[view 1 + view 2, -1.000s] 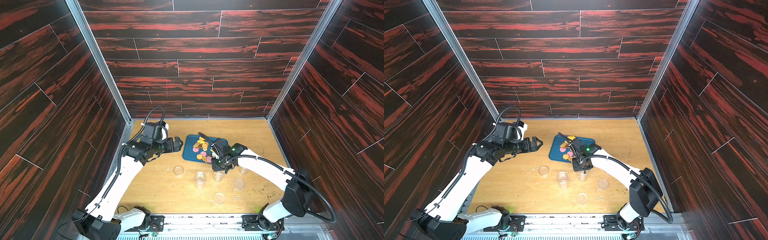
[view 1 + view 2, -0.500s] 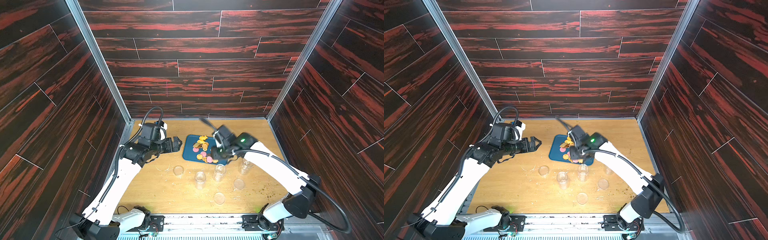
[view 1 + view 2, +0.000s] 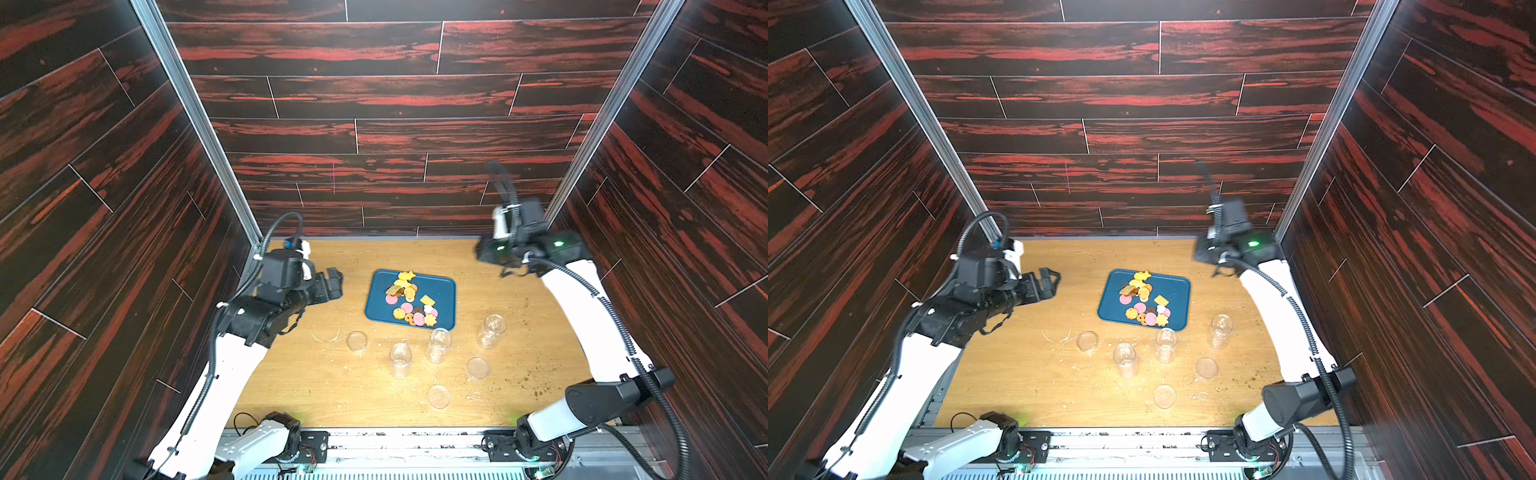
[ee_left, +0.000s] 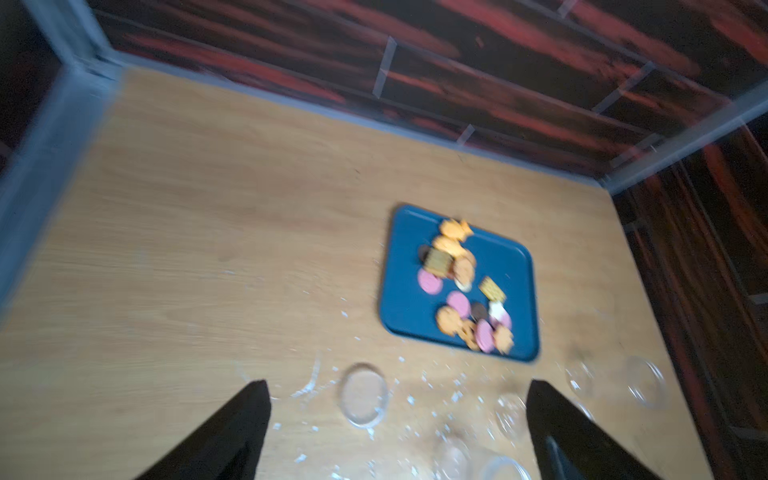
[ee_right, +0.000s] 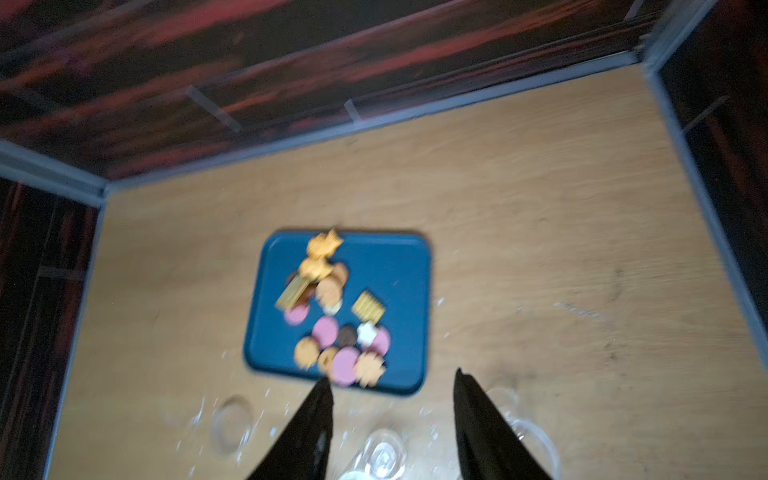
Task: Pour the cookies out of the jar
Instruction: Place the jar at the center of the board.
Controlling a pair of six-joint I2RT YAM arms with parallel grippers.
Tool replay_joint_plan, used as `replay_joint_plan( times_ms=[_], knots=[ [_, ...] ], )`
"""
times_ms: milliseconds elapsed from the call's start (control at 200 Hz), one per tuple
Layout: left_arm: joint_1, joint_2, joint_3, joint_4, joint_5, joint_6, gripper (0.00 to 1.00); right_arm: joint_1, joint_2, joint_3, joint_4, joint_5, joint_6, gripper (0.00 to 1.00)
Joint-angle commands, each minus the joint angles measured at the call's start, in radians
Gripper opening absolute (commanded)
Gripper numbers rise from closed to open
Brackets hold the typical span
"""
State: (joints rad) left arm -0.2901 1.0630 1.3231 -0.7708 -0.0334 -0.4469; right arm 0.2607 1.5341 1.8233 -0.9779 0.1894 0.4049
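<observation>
- a tan wooden surface (image 3: 332, 386) is boxed in on three sides by dark red wood-patterned walls (image 3: 374, 137), with a grey metal post (image 3: 199, 124) at each back corner.
- a dark blue rectangular tray with rounded corners (image 3: 441, 286) lies near the middle of the surface, clear of every wall; bare surface runs behind it and to both sides.
- the cookies (image 3: 409, 305), small flat biscuits in pink, yellow, orange, brown and white, lie in a loose scatter on the tray, mostly along the side nearer the left arm.
- three clear glass jars (image 3: 400, 359) stand upright on the surface just in front of the tray, and none shows cookies inside; one (image 3: 438, 345) is just beside the tray's front edge.
- three clear round discs (image 3: 478, 368) lie flat among the jars, with pale crumbs (image 3: 324, 336) strewn around them.
- the left arm's fingers (image 4: 232, 436) hang above the surface off the tray's left side, well apart from the cookies; they are spread wide and hold nothing.
- the right arm's fingers (image 5: 307, 436) are raised high near the back right corner, blurred in both top views; in the right wrist view they stand apart with a clear gap, nothing pinched, and the cookies are well below them.
</observation>
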Motion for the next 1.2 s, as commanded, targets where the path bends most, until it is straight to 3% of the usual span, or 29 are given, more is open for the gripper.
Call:
replay_joint_plan(
  times_ms=[0,180,346,526,671,887,1032,1192],
  knots=[
    [0.035,-0.033,-0.030,-0.015,-0.115,-0.004,1.00,-0.089,-0.066,-0.071,0.127,-0.088,-0.068,0.50],
    [0.099,-0.056,-0.105,0.006,-0.155,-0.070,1.00,-0.230,-0.186,-0.350,0.472,-0.192,-0.131,0.51],
    [0.130,-0.092,-0.191,0.054,-0.292,-0.095,1.00,-0.330,-0.267,-0.586,0.747,-0.211,-0.178,0.61],
    [0.131,-0.194,-0.370,0.240,-0.404,0.015,1.00,-0.415,-0.267,-0.744,0.922,-0.233,-0.208,0.72],
    [0.146,-0.266,-0.504,0.295,-0.561,0.044,1.00,-0.472,-0.214,-0.901,1.081,-0.274,-0.197,0.79],
    [0.195,-0.350,-0.635,0.342,-0.566,0.054,1.00,-0.485,-0.137,-1.076,1.283,-0.341,-0.184,0.79],
    [0.210,-0.325,-0.647,0.366,-0.567,0.076,1.00,-0.485,-0.099,-1.149,1.367,-0.331,-0.226,0.78],
    [0.219,-0.275,-0.680,0.478,-0.554,0.110,1.00,-0.483,-0.072,-1.264,1.601,-0.332,-0.234,0.79]
  ],
)
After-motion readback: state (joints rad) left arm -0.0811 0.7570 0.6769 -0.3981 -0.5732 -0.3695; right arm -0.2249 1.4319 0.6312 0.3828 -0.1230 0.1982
